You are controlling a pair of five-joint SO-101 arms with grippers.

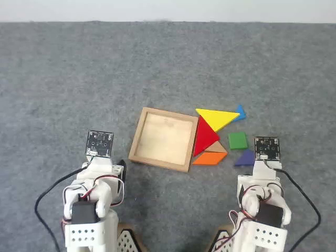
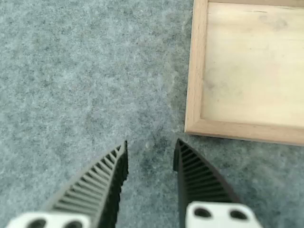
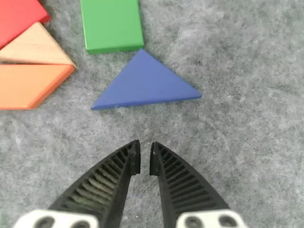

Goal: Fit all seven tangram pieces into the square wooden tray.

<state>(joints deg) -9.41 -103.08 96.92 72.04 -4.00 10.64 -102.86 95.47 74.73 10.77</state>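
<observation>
Wooden tray [image 2: 195, 71], beside the parted left jaws, sits empty; all seven tangram pieces [image 1: 207, 134] wait outside, blue triangle [image 3: 145, 83] ahead of the near-shut, empty right jaws

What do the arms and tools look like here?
The left arm and right arm are white shells with black motors, looping black cables and red wires; each wrist carries a square black board. The left tool and right tool are dark, ribbed and tapered.
</observation>
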